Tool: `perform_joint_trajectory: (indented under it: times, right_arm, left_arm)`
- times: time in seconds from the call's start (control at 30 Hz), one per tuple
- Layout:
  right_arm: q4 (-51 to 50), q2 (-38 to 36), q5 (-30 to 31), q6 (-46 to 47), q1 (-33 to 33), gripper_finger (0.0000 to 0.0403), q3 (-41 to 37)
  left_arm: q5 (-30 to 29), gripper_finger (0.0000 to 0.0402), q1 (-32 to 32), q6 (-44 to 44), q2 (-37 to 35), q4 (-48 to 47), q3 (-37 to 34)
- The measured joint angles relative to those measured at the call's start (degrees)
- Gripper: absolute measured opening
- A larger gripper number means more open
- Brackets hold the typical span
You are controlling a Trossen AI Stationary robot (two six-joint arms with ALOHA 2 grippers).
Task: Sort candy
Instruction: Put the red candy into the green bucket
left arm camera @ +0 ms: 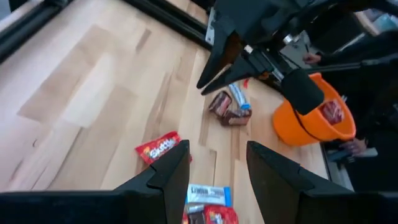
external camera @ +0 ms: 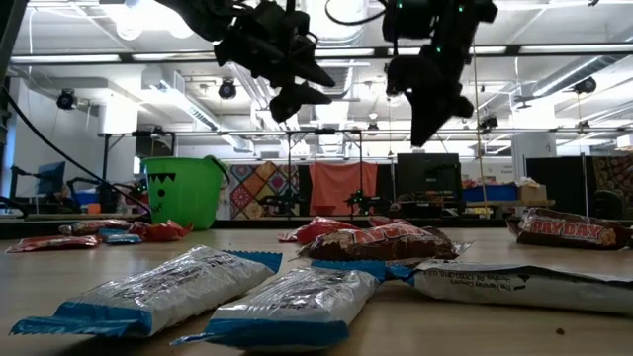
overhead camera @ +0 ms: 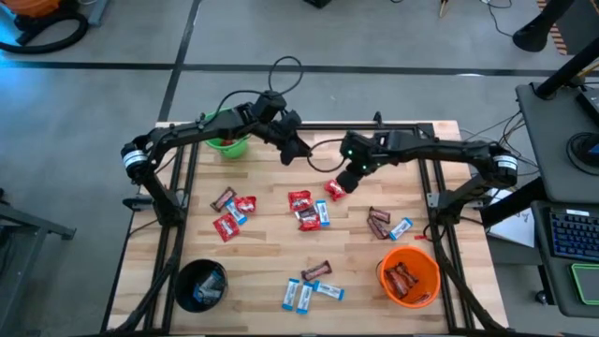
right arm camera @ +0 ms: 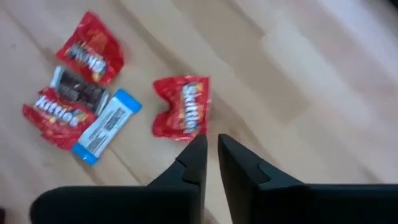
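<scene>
Legend, sorting of candy. My right gripper (right arm camera: 211, 149) hangs above the pale wooden slatted table (overhead camera: 271, 262), its two dark fingers drawn nearly together with only a thin slit between them and nothing in it. Directly beneath lies the nearest piece, a red crinkled foil packet (right arm camera: 182, 107), flat on the boards and clear of its neighbours. Beside that packet sits a cluster of two more red packets, a dark brown bar and a blue-and-white wrapper (right arm camera: 104, 126). Further candy lies scattered across the table, some already in the round orange plastic bucket (overhead camera: 409, 274), well apart from the red packet. My left gripper (left arm camera: 217, 165) waits higher, fingers apart and empty, near the green plastic bucket (overhead camera: 226, 142). I judge the packet light, soft and slippery: its film will crumple and slide under the fingers. A pinch across its puffed middle, not its flat crimped end, looks safest.
</scene>
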Motion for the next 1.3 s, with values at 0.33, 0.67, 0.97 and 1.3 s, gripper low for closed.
perform_joint_trajectory:
  times: [0.33, 0.67, 0.97, 1.3]
  right_arm:
    - [10.3, 0.0, -7.3, 4.0, 0.0, 0.0129, -10.5]
    - [22.9, 0.0, -7.3, 9.0, 0.0, 0.0194, -17.4]
    - [30.0, 0.0, -7.1, 11.2, 0.0, 0.0201, -22.0]
    - [34.2, 7.3, -8.4, 12.3, -0.9, 0.0201, -22.3]
  left_arm:
    - [0.3, 0.0142, 0.0, 4.2, -0.1, -6.9, 0.0]
    - [0.5, 0.0142, -0.2, 7.6, -0.3, -13.4, -0.1]
    - [0.7, 0.0142, -0.5, 9.3, -0.5, -16.1, -0.1]
    - [1.1, 0.0142, -0.5, 9.4, -0.9, -16.4, -0.1]
